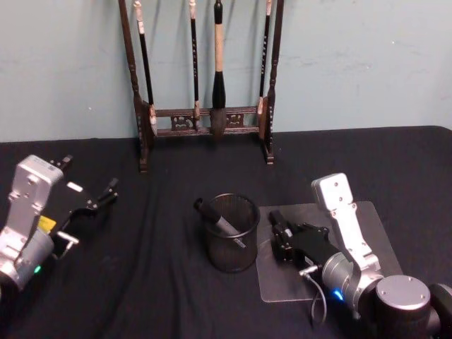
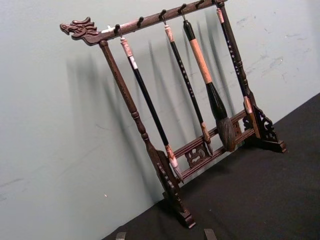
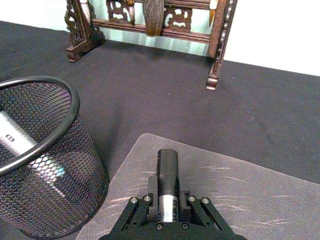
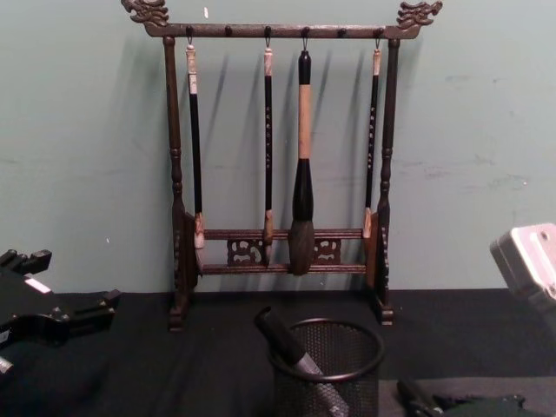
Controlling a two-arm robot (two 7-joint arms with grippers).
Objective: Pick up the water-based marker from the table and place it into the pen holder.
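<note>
Right gripper [image 1: 281,239] sits low over the clear mat [image 1: 371,233] just right of the pen holder [image 1: 233,261], jaws clamped on a black marker [image 3: 168,172]. Left gripper [image 1: 88,180] is parked at the left of the table [image 1: 162,289], jaws wide. Two markers in all: the held one and a second marker [image 1: 220,220] leaning inside the pen holder; four brushes [image 4: 302,156] hang on the brush rack [image 4: 174,174].

Left of the pen holder [image 1: 233,256], the left gripper [image 1: 90,173] is showing black fingers [image 1: 106,194] on a silver-grey boxy housing [image 1: 28,194] carrying a white sticker [image 1: 74,187], a yellow label [image 1: 46,224] and a glowing green light [image 1: 37,269]. Right of it, the right gripper [image 1: 280,229] is wearing small silver screws [image 3: 132,200], a thin looping cable [image 1: 316,296], a blue light [image 1: 337,294] and a round grey joint [image 1: 402,296].
</note>
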